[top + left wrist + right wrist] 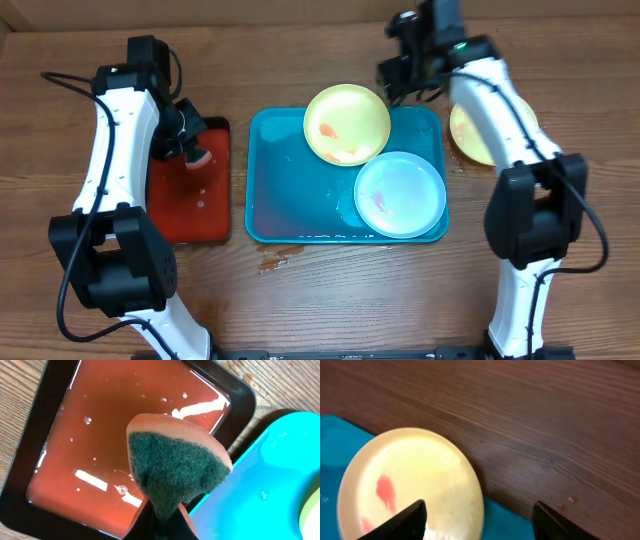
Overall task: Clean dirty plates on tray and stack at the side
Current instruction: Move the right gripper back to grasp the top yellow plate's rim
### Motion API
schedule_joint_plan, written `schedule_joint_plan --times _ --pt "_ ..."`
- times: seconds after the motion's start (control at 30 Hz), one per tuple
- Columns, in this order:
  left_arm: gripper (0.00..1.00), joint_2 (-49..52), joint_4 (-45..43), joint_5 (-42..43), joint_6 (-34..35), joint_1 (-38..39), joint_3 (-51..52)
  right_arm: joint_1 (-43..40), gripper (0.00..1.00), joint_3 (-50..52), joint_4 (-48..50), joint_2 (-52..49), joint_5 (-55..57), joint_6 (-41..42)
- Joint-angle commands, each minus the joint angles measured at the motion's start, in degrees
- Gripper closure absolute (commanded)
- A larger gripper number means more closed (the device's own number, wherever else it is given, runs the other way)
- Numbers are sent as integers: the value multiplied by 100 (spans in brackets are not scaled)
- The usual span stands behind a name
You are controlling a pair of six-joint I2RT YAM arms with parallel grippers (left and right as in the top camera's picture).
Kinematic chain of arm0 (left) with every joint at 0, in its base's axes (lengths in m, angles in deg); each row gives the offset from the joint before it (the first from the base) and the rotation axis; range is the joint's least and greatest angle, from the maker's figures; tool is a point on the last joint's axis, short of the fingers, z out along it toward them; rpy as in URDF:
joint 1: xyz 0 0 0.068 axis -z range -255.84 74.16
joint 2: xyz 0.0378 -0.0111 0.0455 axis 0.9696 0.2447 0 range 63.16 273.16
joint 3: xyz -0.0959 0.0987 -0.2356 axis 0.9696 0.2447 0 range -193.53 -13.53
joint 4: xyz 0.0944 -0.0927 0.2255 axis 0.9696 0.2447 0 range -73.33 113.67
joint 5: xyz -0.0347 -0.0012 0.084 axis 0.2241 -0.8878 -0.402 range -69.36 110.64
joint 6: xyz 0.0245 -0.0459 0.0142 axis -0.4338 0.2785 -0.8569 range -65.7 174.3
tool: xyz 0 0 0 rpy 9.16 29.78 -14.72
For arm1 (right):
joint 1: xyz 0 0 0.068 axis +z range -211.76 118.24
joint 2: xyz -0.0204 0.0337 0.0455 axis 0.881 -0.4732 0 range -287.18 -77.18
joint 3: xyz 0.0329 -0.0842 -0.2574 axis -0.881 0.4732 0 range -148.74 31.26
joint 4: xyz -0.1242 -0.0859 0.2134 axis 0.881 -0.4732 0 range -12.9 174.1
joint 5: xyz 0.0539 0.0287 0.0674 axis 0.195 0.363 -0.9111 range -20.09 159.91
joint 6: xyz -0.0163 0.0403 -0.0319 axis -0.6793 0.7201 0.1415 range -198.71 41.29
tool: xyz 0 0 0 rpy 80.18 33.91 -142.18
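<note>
The left arm (112,150) reaches forward from its base, wrist turned inward, its end effector (192,148) pinched tight on a sponge (175,465). The right arm (500,110) stretches farther forward (wrist angled inward too), its end effector (480,505) spread wide.

left arm (110,150): white shells, black joints | right arm (495,100): same | black cables (62,80)

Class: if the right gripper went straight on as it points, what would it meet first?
Probably the pale yellow plate, whose rim lies in line with the open right gripper. Depth is unclear, so perhaps the tray beside it.
</note>
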Motion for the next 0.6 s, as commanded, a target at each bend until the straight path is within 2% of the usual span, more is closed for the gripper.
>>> schedule_joint_plan --times 0.0,0.57 --pt "96 -127 -20 24 -70 74 -111 114 31 431 428 17 691 -79" --pt "96 -127 -20 26 -66 76 -107 225 33 636 844 -697 577 -83"
